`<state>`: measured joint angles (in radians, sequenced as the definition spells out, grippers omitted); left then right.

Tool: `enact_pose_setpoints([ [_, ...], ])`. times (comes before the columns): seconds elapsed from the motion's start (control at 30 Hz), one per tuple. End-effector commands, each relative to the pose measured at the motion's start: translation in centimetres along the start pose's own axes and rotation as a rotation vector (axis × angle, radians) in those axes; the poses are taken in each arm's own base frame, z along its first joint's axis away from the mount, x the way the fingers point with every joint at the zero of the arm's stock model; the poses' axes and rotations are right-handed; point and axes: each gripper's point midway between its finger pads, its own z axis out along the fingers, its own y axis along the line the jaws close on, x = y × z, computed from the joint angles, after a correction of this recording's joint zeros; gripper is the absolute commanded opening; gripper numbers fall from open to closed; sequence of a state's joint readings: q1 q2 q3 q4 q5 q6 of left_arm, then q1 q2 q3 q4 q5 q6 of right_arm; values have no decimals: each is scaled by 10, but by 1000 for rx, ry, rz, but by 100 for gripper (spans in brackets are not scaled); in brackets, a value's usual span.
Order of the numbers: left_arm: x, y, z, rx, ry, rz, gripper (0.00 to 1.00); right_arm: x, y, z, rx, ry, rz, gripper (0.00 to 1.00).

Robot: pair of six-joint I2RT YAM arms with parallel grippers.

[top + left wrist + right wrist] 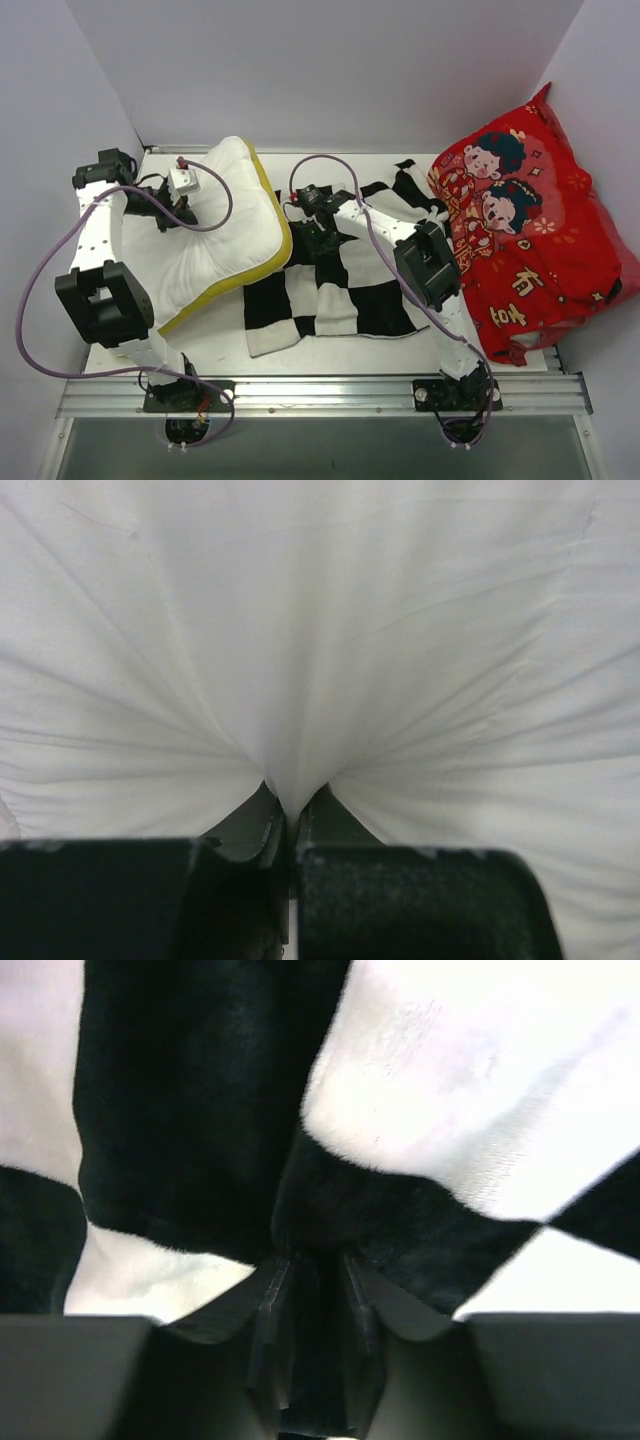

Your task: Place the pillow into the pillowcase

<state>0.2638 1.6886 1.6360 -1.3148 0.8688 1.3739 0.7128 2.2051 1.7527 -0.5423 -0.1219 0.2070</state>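
Top view:
- The pillow [215, 235] sits on the left half of the table [215, 345]. It is cream-white, puffy and creased, and a yellow band runs down its right and near edges.
- It lies on a slant from the far-left corner toward the near edge. Its yellow edge overlaps the left edge of the pillowcase [335, 285].
- The pillowcase is mid-table, limp and mostly flat, in big black and white checks. Its far-right part is rumpled.
- The left gripper [180, 212] is at the middle of the pillow.
- The right gripper [312, 240] is down on the far-left part of the pillowcase, just beside the yellow band.
- A red cartoon-printed cushion [530, 230] is propped at the right edge, apart from both grippers.

Left wrist view:
- The frame is filled with white pillow cloth [320, 630], and wrinkles fan out from one pinch point.
- The left gripper [291, 825] has its fingers together, clamped on that fold of pillow.

Right wrist view:
- This is a close-up of plush check fabric [200, 1110], and the squares are distorted by folds.
- A black fold is drawn down between the fingers of the right gripper [318, 1290]. The fingers are nearly together and are closing on the pillowcase.
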Motion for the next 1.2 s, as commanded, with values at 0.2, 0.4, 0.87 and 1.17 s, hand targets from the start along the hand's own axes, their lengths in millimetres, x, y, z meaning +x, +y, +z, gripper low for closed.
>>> enact_pose_setpoints([
  [0.2,-10,-4,-3,-16,-55,100,0,-13,4,-82,-92,-104,25,7],
  [0.4,8,-24,12,74,8,121,0,-5,-15,-105,-138,-123,48,0],
  [0.87,37,-151,94,549,207,337,0,-9,-20,-147,-305,-185,98,0],
  [1.17,6,-149,131,639,216,357,0,14,1,-165,-388,-193,-17,0],
])
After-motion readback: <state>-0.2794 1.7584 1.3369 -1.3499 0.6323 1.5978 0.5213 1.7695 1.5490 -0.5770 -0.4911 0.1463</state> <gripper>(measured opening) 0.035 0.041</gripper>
